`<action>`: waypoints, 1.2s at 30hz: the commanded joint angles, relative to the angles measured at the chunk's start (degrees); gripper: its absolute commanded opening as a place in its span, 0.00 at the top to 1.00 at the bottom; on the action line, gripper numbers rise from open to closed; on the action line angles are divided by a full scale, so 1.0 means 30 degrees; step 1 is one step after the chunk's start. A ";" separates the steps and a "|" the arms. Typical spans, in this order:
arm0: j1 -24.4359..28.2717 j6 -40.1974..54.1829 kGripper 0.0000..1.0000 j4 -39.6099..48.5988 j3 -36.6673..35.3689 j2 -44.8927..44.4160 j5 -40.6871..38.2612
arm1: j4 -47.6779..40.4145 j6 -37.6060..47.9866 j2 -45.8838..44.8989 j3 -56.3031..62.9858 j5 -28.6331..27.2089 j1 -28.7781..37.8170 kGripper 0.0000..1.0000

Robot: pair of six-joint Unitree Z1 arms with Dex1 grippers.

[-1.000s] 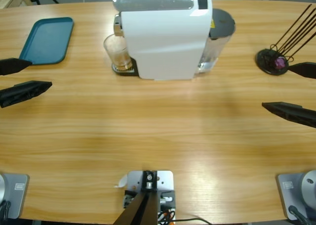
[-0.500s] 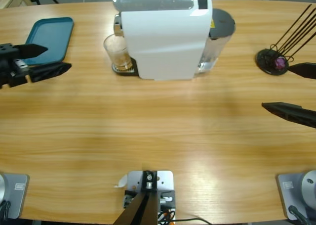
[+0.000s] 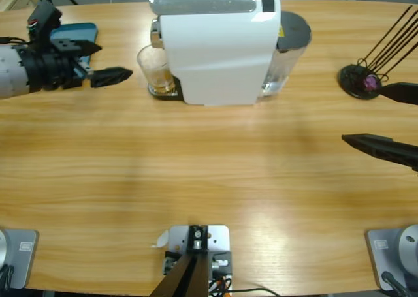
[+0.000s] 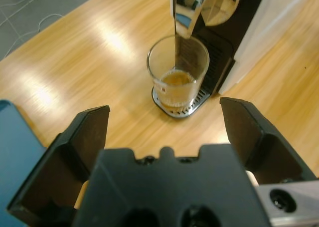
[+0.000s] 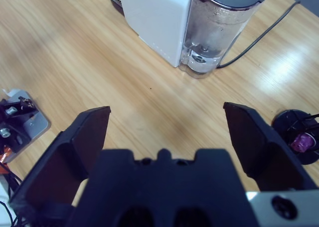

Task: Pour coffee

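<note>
Since a second ago, my left gripper [image 3: 108, 75] has swung in from the table's left edge toward the far side, and now points at the glass [image 3: 155, 68]. Its jaws are spread wide and empty, framing the glass in the left wrist view without touching it. My right gripper [image 3: 382, 117] sits near the right edge, jaws equally spread on nothing, aimed toward the coffee machine [image 3: 219, 46].

The glass stands upright on the machine's drip tray [image 4: 175, 105], directly under the spout [image 4: 183, 12], at the table's far side left of centre. The coffee [image 4: 175, 80] is a shallow amber-brown pool at the bottom, translucent, with a pale ring at its surface.

I judge the glass light, rigid, smooth and breakable, so likely to slip under a loose pinch. I would grip it across the mid-wall, below the rim and clear of the spout, and keep it level.
</note>
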 commanded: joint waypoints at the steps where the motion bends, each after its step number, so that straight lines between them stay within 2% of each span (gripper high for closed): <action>1: -0.0508 0.0111 0.04 -0.2088 -0.0389 0.2781 0.0086 | -0.0202 0.0231 0.0335 0.0825 -0.0375 0.0185 0.00; 5: -0.0684 -0.0194 0.00 -0.2955 -0.0465 0.3261 -0.0494 | -0.0249 0.0231 0.0417 0.0825 -0.0468 0.0185 0.00; 36: -0.0455 -0.0856 0.00 -0.5123 -0.1473 0.7204 -0.1432 | -0.0378 0.0231 0.0570 0.0884 -0.0679 0.0185 0.00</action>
